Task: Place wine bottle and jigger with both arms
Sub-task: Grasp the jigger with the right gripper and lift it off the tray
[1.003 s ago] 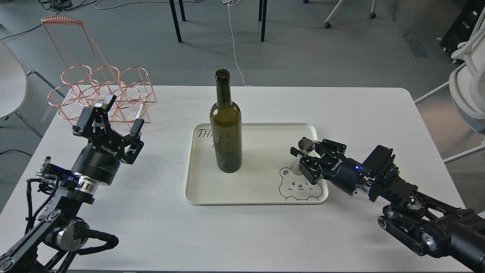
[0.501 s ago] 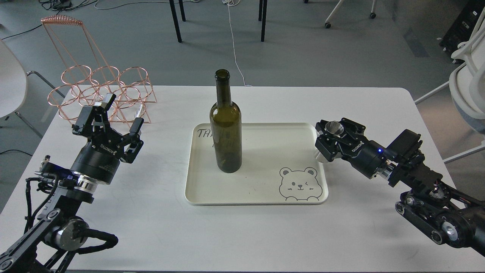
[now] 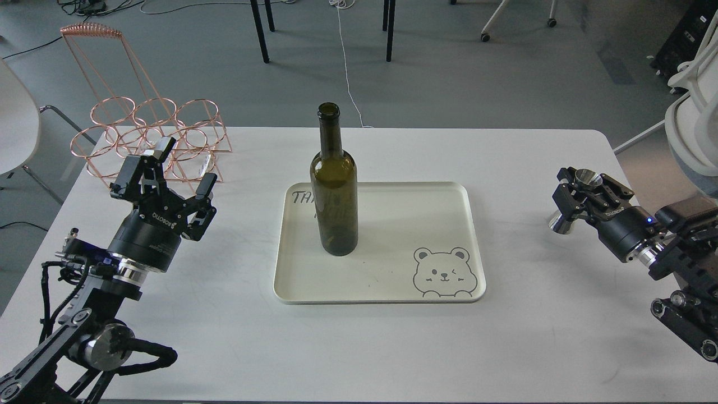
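Note:
The wine bottle (image 3: pixel 334 191), dark olive-green and unlabelled, stands upright on the left part of the cream tray (image 3: pixel 392 292). My right gripper (image 3: pixel 578 196) is shut on the steel jigger (image 3: pixel 562 220) and holds it upright over the white table, right of the tray. Whether the jigger's foot touches the table I cannot tell. My left gripper (image 3: pixel 176 168) is open and empty, left of the tray and in front of the copper rack.
A copper wire bottle rack (image 3: pixel 148 134) stands at the table's back left corner. The tray has a bear drawing (image 3: pixel 446 272) at its front right. The white table (image 3: pixel 359 348) ends close to my right arm. A white chair (image 3: pixel 693 129) stands at the right.
My right gripper lifted the jigger off the tray's right part and carried it right, off the tray. My left gripper shifted only slightly.

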{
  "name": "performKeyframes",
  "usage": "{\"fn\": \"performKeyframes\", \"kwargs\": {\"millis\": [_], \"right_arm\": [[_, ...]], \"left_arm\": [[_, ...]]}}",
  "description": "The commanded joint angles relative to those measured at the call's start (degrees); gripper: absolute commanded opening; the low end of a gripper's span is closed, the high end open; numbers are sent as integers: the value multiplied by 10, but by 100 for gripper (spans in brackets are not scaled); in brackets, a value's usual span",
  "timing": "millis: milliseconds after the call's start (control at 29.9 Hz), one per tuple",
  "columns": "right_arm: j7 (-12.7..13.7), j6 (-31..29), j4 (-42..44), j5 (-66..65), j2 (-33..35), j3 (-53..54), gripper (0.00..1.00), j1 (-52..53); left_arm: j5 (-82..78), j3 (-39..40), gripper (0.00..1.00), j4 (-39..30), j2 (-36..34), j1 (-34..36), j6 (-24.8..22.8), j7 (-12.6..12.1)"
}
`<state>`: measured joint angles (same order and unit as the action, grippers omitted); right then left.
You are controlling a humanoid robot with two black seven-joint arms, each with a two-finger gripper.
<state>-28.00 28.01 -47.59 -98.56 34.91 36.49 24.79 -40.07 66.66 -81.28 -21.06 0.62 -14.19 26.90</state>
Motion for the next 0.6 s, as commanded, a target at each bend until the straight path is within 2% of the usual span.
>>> {"fn": "performKeyframes", "kwargs": {"millis": [0, 134, 301, 568], "right_arm": [[0, 0, 23, 9, -7, -1, 18, -3], [0, 0, 36, 24, -14, -2, 19, -1], [0, 0, 55, 28, -40, -2, 25, 5], [0, 0, 60, 28, -56, -5, 40, 9]], "left_arm": [[-1, 0, 99, -1, 0, 0, 0, 1], [0, 0, 99, -5, -1, 0, 0, 1], [-1, -2, 99, -5, 0, 0, 0, 1], [-1, -2, 99, -5, -1, 0, 0, 1]]}}
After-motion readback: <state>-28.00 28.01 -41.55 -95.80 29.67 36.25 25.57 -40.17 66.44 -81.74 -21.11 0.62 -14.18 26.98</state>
